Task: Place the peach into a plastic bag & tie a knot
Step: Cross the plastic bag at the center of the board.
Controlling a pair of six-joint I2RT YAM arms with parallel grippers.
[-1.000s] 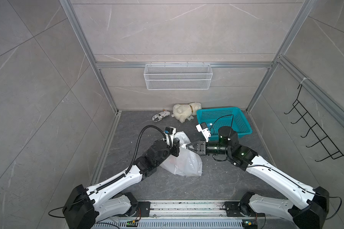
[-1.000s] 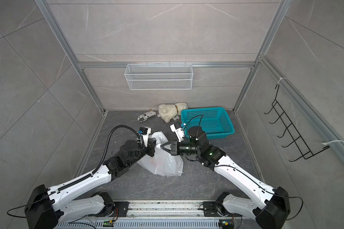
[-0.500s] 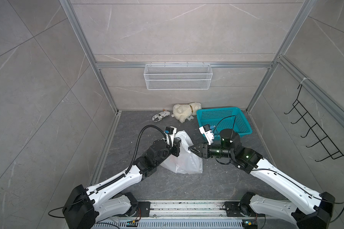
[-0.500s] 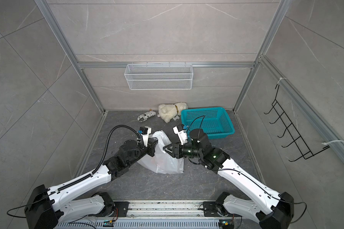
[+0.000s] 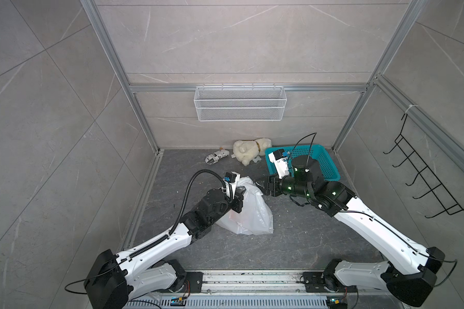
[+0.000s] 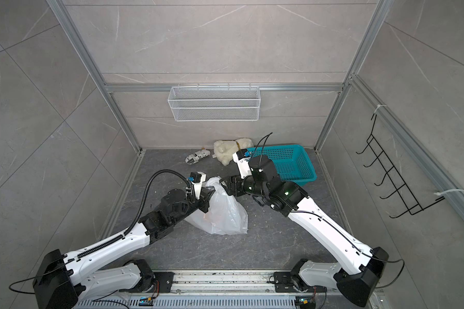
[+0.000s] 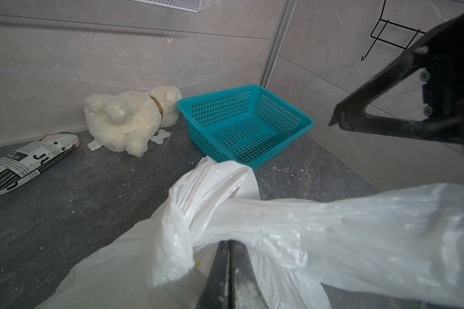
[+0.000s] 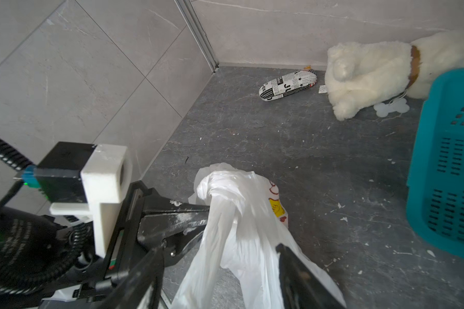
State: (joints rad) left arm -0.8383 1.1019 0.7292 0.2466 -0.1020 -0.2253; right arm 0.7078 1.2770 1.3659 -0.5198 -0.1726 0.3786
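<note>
Knotting stage, still under way.
Top views: thin translucent white plastic bag point(image 5: 252, 216) lies on the dark grey stone floor point(image 5: 306, 240) between the arms. Left wrist: left gripper point(image 7: 229, 242), jaws closed on bag film beside the knot point(image 7: 184, 211). Right wrist: right gripper point(image 8: 217, 250), jaws spread astride a handle strip, gripping nothing. Peach not discernible, and the knot has still to be finished.

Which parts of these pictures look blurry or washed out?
Left wrist view: the thin translucent white plastic bag, near the lens, is soft and washed out; the teal perforated plastic basket is sharp. Right wrist view: the right pincer blurs at the frame edge; the white knot is crisp. Both top views: sharp, evenly lit, grey tiled walls splaying outward.
</note>
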